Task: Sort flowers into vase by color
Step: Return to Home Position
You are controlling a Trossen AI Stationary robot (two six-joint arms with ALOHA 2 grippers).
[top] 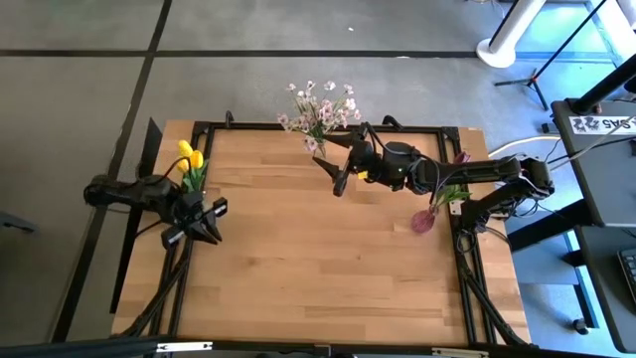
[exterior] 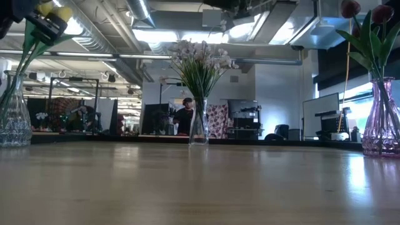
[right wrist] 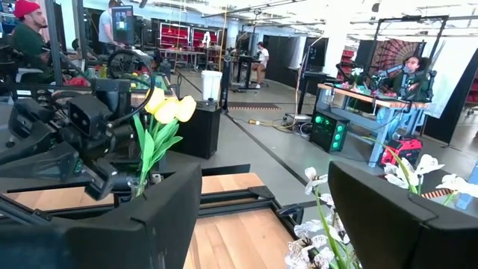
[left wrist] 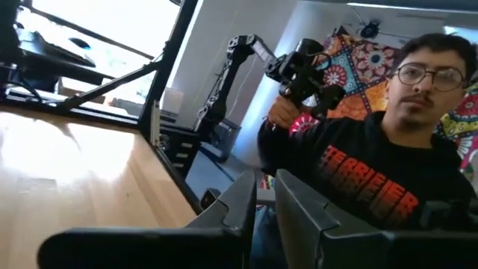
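Observation:
Three vases stand on the wooden table. Yellow tulips fill a clear vase near the left edge. Pale pink-white blossoms stand in a slim clear vase at the far edge. Dark maroon tulips sit in a pink vase at the right. My right gripper hovers open and empty beside the blossom vase, on its near-right side; its wrist view faces the yellow tulips. My left gripper is shut and empty, just to the near side of the yellow tulips.
A black metal frame runs round the tabletop. Bare wood spreads across the middle and near half. A person in a dark sweatshirt sits beyond the table edge in the left wrist view. More people and desks show in the room behind.

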